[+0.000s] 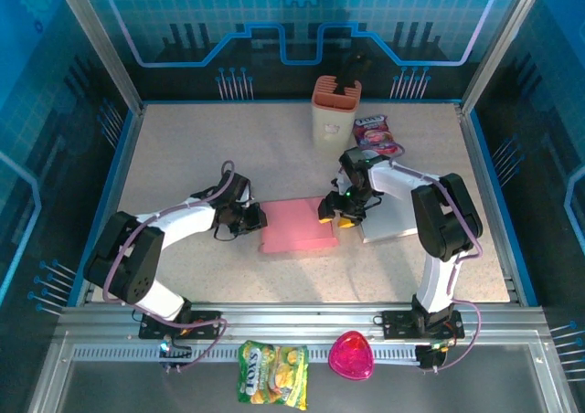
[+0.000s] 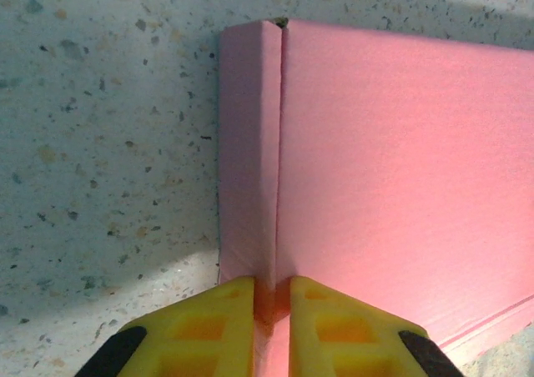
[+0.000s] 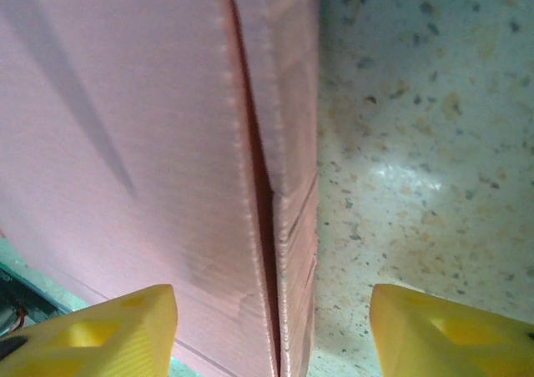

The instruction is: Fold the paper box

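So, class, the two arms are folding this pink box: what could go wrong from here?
1. The left gripper pinches just the narrow side flap of the paper box; a tug might crease or tear it.
2. The right gripper stands open around the opposite flap, so that side may spring back.

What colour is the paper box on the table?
The paper box is plain pink, clearest in the left wrist view.
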Controlling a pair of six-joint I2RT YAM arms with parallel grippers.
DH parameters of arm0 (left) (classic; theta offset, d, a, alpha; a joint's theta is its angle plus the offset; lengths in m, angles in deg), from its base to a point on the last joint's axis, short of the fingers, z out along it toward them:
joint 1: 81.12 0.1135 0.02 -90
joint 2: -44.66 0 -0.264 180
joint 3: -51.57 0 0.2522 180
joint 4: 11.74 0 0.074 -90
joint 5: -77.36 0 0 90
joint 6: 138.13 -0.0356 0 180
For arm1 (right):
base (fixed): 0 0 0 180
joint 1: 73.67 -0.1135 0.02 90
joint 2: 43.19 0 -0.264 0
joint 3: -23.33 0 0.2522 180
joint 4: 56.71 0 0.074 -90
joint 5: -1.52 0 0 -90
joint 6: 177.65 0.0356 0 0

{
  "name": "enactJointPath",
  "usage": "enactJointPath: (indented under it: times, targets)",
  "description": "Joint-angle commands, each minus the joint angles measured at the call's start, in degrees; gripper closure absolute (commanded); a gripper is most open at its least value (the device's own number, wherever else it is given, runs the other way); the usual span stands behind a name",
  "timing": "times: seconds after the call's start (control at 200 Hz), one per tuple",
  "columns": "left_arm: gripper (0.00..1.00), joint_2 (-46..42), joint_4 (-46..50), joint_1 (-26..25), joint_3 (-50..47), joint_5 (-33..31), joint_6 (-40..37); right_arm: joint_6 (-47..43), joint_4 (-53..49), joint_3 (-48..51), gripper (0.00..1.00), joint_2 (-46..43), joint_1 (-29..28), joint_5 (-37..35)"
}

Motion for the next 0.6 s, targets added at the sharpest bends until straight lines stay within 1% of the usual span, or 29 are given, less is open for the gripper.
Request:
enactJointPath:
  times: [0.0, 0.16, 0.4, 0.595]
  targets:
    - [0.86, -0.3, -0.5, 0.7, -2.9, 0.8, 1.9, -1.7, 1.3, -0.3, 0.35, -0.4, 0.5, 3.1]
    - [0.89, -1.1, -2.4, 2.2, -5.1, 1.8, 2.8, -2.5, 1.8, -0.9, 0.33, 1.2, 1.0, 4.7]
    - [0.90, -2.3, -4.2, 4.2, -7.9, 2.7, 3.6, -4.1, 3.9, -1.1, 0.32, 1.9, 1.0, 9.4]
    - [0.90, -3.0, -4.8, 5.6, -9.4, 3.2, 4.0, -5.4, 2.9, -1.8, 0.31, 2.3, 1.2, 9.2]
